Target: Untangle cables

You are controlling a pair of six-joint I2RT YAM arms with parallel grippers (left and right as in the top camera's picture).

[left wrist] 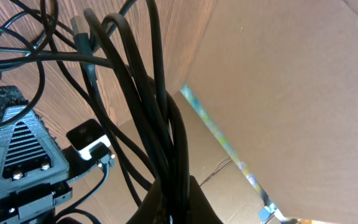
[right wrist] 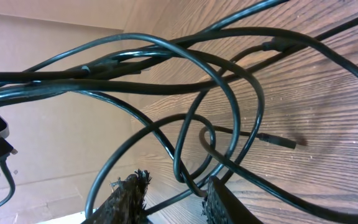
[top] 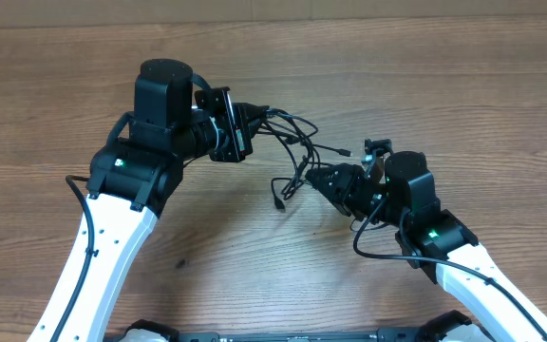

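Note:
The cables (top: 297, 152) hang in a black tangle above the wooden table between my two arms. My left gripper (top: 254, 123) is shut on a bunch of the strands (left wrist: 160, 124), which run out of its jaws (left wrist: 179, 202) to the right and droop. My right gripper (top: 323, 180) stands open at the tangle's right side. In the right wrist view its jaws (right wrist: 174, 196) are apart, and a small loop of cable (right wrist: 194, 180) hangs between them against the right finger (right wrist: 222, 202). Loose plug ends (right wrist: 278, 140) hang above the wood.
A cardboard wall (left wrist: 291, 93) stands behind the table's far edge (top: 425, 28). One plug end (top: 280, 203) trails toward the front and another (top: 347, 151) points right. The right arm's own thick wire (top: 368, 249) loops beside its wrist.

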